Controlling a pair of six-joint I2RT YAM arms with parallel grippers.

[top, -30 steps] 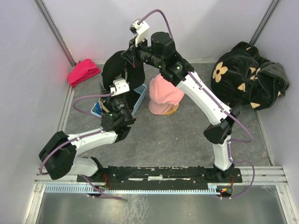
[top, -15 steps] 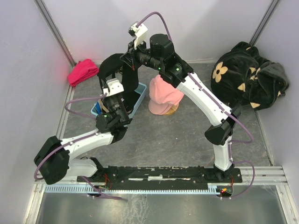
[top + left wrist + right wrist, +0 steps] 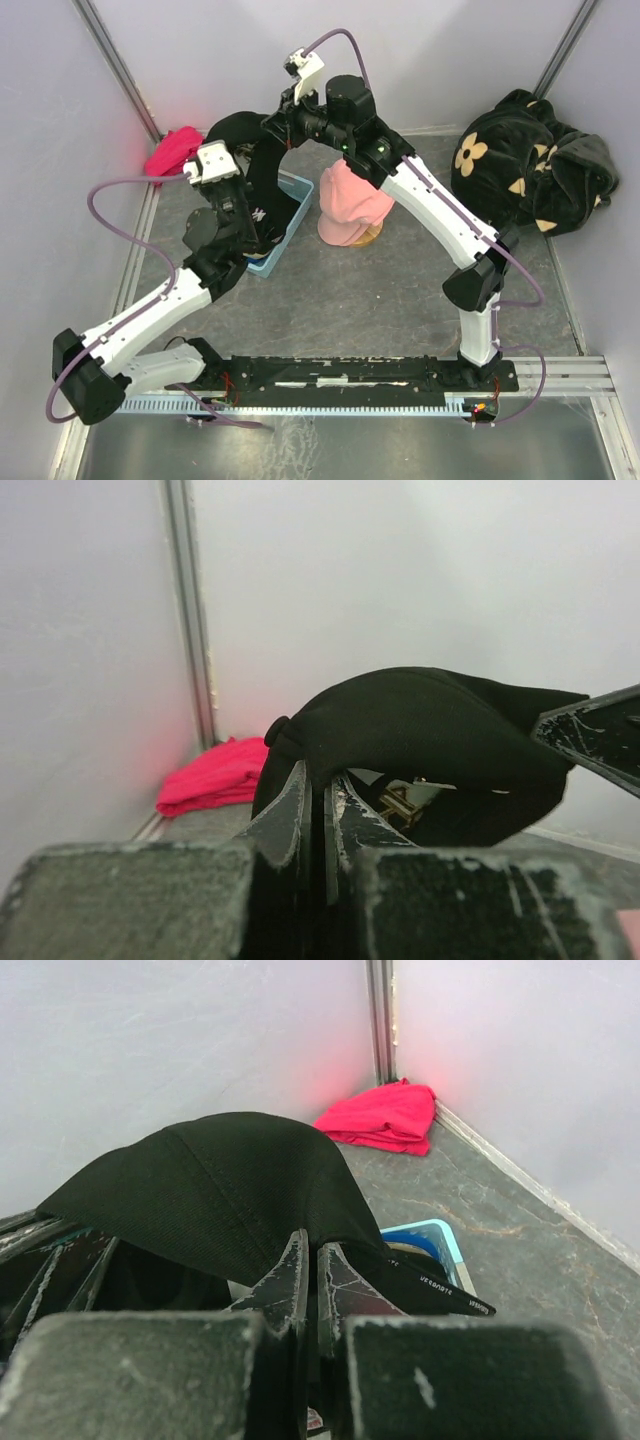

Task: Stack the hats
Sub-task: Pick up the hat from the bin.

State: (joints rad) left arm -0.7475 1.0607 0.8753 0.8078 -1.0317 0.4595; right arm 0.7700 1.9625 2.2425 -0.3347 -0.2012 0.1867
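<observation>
nearest, on the grey desk (image 3: 380, 300): two arm bases, side by side. further in, three hats counted: one black, one pink, one tan. held up between the two arms, one black cap (image 3: 200, 1180) with small white lettering on its brim, pinched from two sides. clamped on its lower edge, the left end effector (image 3: 318, 780), fingers pressed nearly together. likewise closed tight on the opposite edge, the right end effector (image 3: 308, 1250). right below the black cap, partly covered by it, one light blue tray (image 3: 296, 200) on the desk. just beside that, to the right, one pink cap (image 3: 350, 200) sitting on top of one tan cap (image 3: 372, 238), only a sliver of tan showing. farther back, one red-pink cloth bundle (image 3: 170, 152) in the left corner, and one big black plush fabric (image 3: 530, 170) with beige flowers against the right wall, well apart from the hats.
</observation>
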